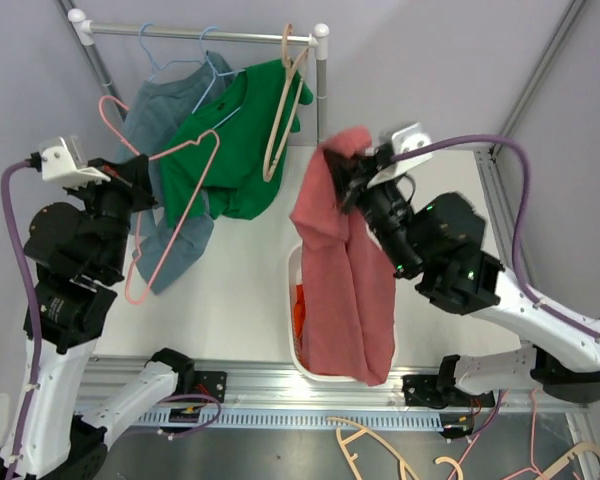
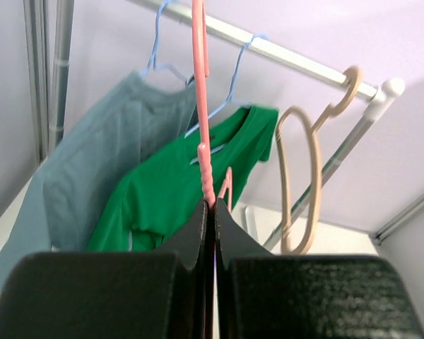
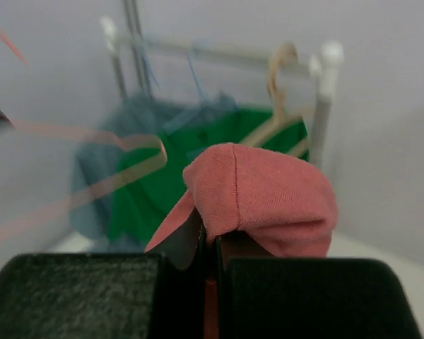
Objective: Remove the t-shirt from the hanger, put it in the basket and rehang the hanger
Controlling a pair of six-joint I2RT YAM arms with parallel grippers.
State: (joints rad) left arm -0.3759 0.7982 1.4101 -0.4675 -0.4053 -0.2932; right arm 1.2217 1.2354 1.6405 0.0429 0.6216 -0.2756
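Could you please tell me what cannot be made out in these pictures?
Top external: the red t-shirt hides most of the white basket's inside.
Right wrist: the pink hanger and rack are blurred.
Left wrist: the left gripper covers the hanger's lower part.

Overhead, the red t-shirt (image 1: 345, 270) covers most of the white basket (image 1: 292, 300); what lies inside shows only as an orange sliver. The right tool (image 1: 348, 182) has its fingertips buried in the cloth. Along the bottom edge, loose hangers (image 1: 375, 442) are cut off. From the right wrist, the pink hanger (image 3: 127, 173) is a blurred streak running off the left edge, and the rack (image 3: 330, 53) is out of focus.
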